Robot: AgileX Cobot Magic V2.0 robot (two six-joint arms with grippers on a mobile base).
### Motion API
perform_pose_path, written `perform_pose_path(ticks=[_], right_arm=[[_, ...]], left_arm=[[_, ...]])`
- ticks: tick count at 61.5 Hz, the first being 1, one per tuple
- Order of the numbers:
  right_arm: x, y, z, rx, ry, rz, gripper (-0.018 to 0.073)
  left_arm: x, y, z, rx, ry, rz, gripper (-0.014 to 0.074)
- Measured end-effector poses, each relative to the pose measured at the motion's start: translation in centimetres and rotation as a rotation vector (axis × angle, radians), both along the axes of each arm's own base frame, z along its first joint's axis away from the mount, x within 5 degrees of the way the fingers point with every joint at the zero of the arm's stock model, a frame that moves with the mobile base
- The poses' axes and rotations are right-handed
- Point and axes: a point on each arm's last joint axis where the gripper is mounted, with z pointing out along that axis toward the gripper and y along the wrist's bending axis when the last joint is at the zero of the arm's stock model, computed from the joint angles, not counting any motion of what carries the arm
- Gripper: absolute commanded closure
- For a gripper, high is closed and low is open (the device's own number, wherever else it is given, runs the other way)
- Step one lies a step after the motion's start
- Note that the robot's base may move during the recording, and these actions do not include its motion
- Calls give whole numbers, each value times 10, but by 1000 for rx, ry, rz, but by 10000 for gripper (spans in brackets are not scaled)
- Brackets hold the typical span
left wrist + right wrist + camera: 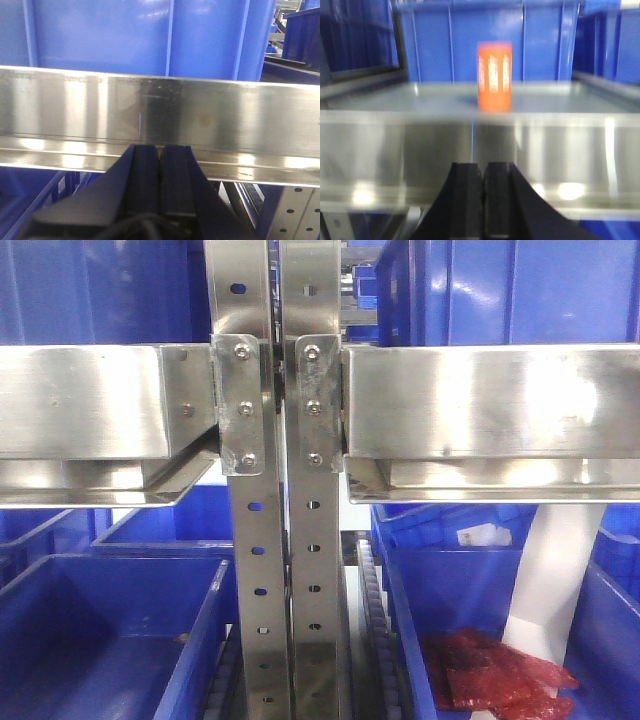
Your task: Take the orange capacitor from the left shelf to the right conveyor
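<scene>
Orange capacitor (494, 76): one item, standing upright on the flat steel deck of the left shelf (470, 140), with a ribbed blue bin (470, 45) behind it. It shows only in the right wrist view, beyond and above the shelf's front beam and a little to one side of the tool's centre line. It is blurred; I can see pale print on its side but cannot read it.

Handling, my judgement: a rigid cylinder, probably dense, with a smooth skin that may slip. I would take it across the curved sides at mid-height, fingers level, so it neither tips nor squirts out.

Right gripper (483, 170): black fingers pressed together with nothing between them. It must spread before any grasp.

Left gripper (161, 150): likewise clenched and empty, facing a brushed steel beam.

Shelf fabric: bright stainless beams with streaky reflections; perforated uprights (255, 570) joined by bolted plates.

Lower blue bins (110, 640): moulded plastic, smooth-walled.

Red crinkly bags (490, 670): glossy film, lying in the lower right bin beside a white sheet (545, 580). Not wanted.

Right conveyor: not in any view.
</scene>
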Motion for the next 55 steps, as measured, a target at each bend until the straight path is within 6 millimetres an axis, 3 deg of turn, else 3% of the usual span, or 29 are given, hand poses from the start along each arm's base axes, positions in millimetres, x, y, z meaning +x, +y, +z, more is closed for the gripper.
perform_pose_path(ticks=[14,18,24,28,32,44,55], right_arm=[[-7,0,77,-1,-38,2,468],[1,0,95,-1,-16,2,372],[20,0,114,0,37,3,134],[36,0,118,0,85,3,-3],[53,0,118,0,146,2,-78],[109,0,100,1,303,1,-63],[149,0,91,1,344,0,-63]], left_arm=[[0,0,0,0,0,0,723],[0,0,0,0,0,0,723],[0,0,0,0,0,0,723],[0,0,0,0,0,0,723],[0,0,0,0,0,0,723],[0,0,0,0,0,0,723],[0,0,0,0,0,0,723]])
